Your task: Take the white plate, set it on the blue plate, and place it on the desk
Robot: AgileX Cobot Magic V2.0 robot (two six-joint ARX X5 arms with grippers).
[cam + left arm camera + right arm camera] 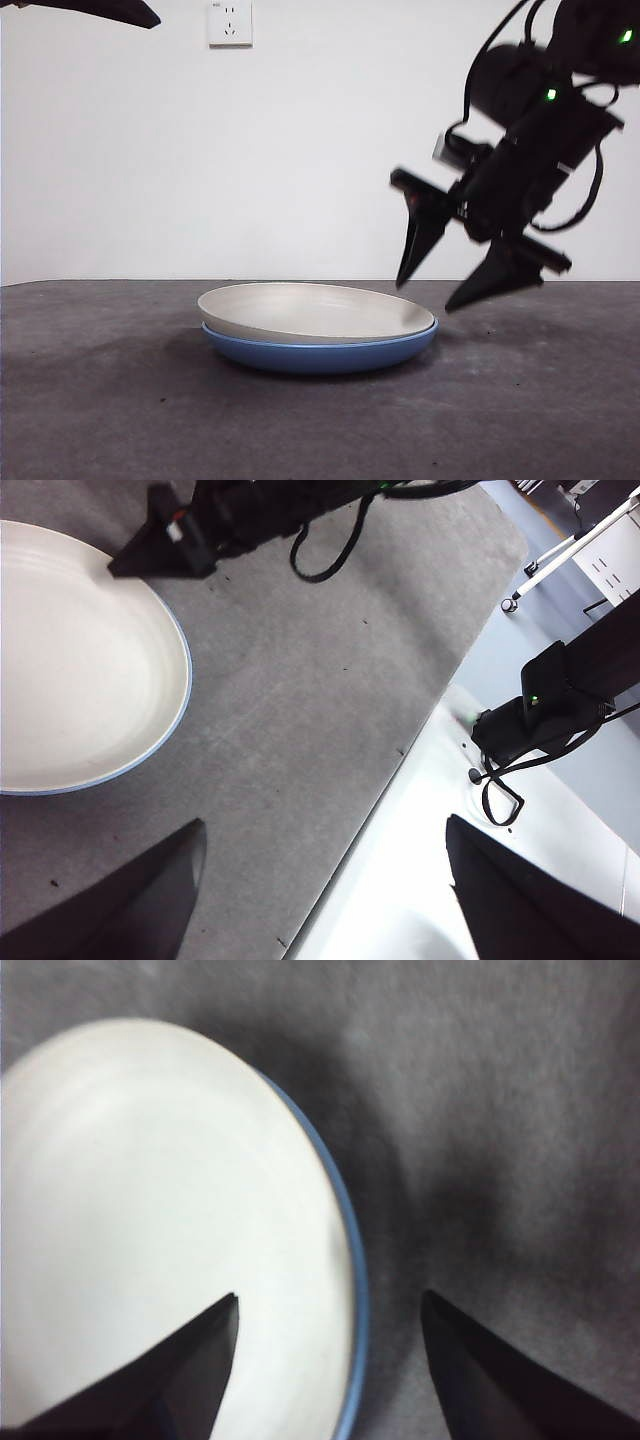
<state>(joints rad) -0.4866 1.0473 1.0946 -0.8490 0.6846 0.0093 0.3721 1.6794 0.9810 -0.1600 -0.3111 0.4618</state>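
The white plate [310, 312] lies nested in the blue plate [320, 355] on the desk [100, 400], slightly tilted. In the right wrist view the white plate [150, 1220] fills most of the frame's left half with the blue plate's rim [355, 1290] showing along its edge. My right gripper [430, 295] hangs open just above the plates' right rim, one jaw over the white plate and one over the desk [520, 1140], holding nothing. My left gripper [320, 880] is open and high above the desk edge, away from the white plate [80, 670].
A wall socket [230, 22] is on the white back wall. In the left wrist view the desk's edge [400, 750] runs beside a white surface with a black device [535, 715] and cables. The left arm shows as a black tip [100, 10] at the top left.
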